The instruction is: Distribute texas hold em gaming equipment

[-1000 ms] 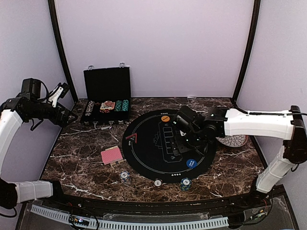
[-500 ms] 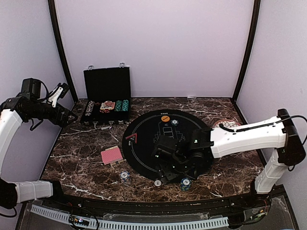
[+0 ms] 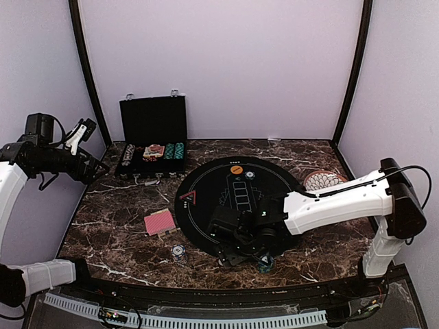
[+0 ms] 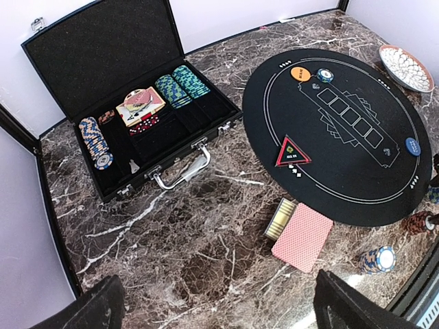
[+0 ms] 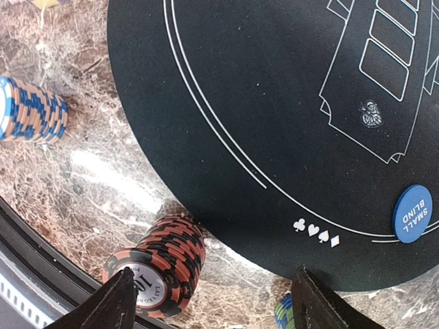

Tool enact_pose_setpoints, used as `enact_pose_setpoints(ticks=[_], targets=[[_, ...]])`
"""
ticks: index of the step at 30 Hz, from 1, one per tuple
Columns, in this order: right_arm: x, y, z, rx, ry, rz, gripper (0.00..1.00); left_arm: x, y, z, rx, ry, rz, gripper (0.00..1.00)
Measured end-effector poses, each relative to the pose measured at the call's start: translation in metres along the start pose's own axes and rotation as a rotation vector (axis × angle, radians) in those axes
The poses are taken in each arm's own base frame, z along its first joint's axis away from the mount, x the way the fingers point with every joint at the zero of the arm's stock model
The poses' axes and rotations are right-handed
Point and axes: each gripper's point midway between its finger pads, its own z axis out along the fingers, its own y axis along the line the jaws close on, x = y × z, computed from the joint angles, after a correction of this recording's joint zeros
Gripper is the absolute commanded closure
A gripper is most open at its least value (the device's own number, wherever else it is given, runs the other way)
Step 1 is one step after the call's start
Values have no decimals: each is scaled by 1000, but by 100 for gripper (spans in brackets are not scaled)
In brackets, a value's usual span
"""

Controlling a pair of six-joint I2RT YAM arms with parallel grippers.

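Observation:
My right gripper [image 5: 214, 288] [image 3: 243, 257] hangs open low over the near rim of the black round mat [image 5: 274, 103]. An orange-and-black chip stack [image 5: 154, 271] lies tilted by its left finger, not gripped. A green-and-blue stack [image 5: 285, 312] peeks out by the right finger, and a blue-and-orange stack [image 5: 27, 110] [image 3: 178, 252] stands further left. The blue marker disc [image 5: 412, 213] and the orange one [image 3: 236, 168] sit on the mat. Left of the mat lies the red-backed card deck [image 4: 302, 236] [image 3: 158, 223]. My left gripper [image 4: 219, 308] [image 3: 92, 164] is open, high at the far left.
An open black case [image 4: 103, 62] [image 3: 152, 133] with several chip rows stands at the back left. A white patterned plate [image 3: 324, 180] [image 4: 406, 65] sits right of the mat. The table's front rail [image 5: 27, 274] runs right in front of the chip stacks.
My right arm has swung from the mat's right middle down to its near edge, now covering the middle chip stack. The left arm has shifted slightly left.

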Motion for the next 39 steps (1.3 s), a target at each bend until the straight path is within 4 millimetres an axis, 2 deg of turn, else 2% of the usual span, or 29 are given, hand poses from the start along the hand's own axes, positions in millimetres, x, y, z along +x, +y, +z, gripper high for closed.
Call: enact_pose_setpoints(ticks=[10,14,24,30,39], targets=[[16,-26,-25,-15,-27,85,21,-2,-1,7,39,11,-10,1],[23,-32,-28,-11,-18,103,21,-4,-3,5,45,2,-7,1],[63,-64,-11,85,70,131,20,-10,-6,3,63,-16,-4,1],[67,-67,-8,94,77,138,20,-15,-6,0,66,-28,0,1],[70,-77,0,85,91,163,28,-15,-7,3,82,-23,-10,1]])
